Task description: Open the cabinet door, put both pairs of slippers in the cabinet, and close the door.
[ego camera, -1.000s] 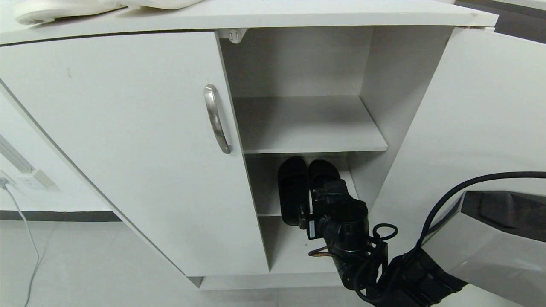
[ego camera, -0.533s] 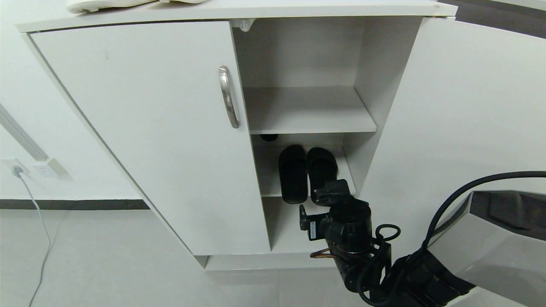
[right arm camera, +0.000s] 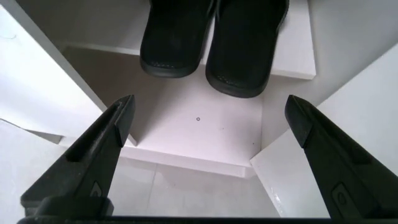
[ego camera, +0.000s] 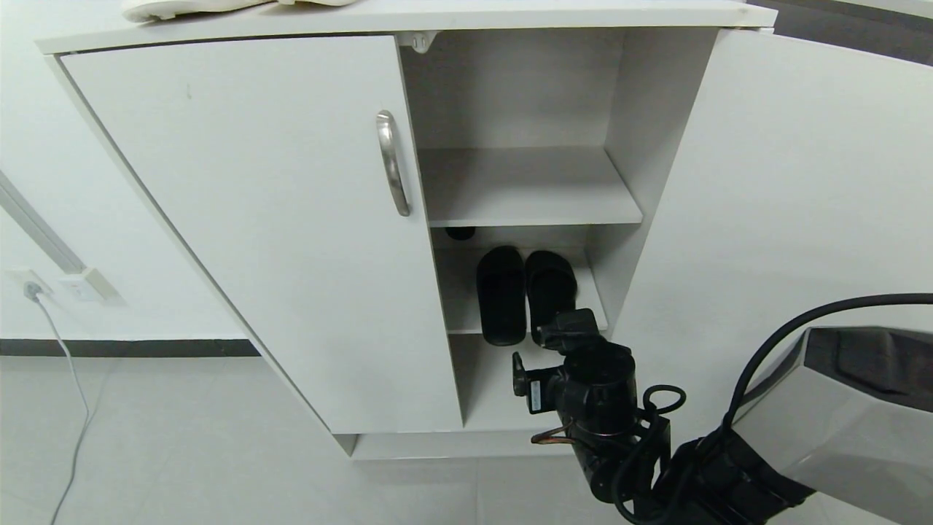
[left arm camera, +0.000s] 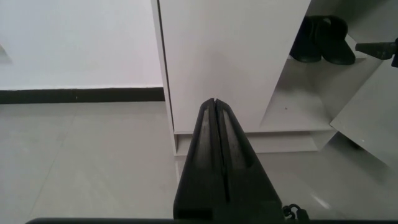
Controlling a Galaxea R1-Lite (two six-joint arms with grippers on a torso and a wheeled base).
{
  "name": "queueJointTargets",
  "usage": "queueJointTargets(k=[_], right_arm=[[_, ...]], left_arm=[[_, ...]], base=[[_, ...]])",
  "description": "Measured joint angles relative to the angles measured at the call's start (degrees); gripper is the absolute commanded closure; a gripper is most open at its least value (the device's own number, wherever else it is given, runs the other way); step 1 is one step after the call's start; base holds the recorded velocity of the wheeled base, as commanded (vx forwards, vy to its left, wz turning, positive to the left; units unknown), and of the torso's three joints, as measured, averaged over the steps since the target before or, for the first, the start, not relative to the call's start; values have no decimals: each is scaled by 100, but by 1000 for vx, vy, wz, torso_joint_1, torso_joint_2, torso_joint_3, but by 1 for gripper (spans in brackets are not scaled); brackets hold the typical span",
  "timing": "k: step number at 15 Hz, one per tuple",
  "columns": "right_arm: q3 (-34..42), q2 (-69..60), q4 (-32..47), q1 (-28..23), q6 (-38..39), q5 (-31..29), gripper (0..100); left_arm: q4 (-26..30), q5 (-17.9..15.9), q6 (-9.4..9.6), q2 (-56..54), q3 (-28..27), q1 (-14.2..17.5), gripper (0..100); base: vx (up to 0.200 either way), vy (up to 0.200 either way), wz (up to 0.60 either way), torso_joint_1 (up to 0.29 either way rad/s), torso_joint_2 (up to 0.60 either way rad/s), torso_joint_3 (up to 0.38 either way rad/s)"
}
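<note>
We have the cabinet door [ego camera: 787, 182] open and the black slippers [ego camera: 501, 292] on the lower shelf [ego camera: 459, 310]. Our right gripper [right arm camera: 210, 106] is spread and empty just before them, and our left gripper [left arm camera: 214, 104] is pinched together. What looks like the white pair [ego camera: 182, 7] up top, and the closing, are left.

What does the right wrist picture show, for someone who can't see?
A pair of black slide slippers sits side by side on a white cabinet shelf, their near ends poking over its edge. The black right gripper, open and empty, hangs in front of them.
</note>
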Motion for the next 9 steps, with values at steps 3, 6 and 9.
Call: queueJointTargets(k=[3,6,9], right_arm=[[33,-33,-2,41,0,2,0],[50,-79,-13,61,0,2,0],[87,-110,-13,63,-2,5,0]], left_arm=[[2,-4,5,0,-2,-7,100],[11,-9,9,0,-2,-5,100],[6,2,30,0,-2,-5,100]], base=[[0,0,0,3,2,91],[0,0,0,-1,2,194],[0,0,0,2,2,204]])
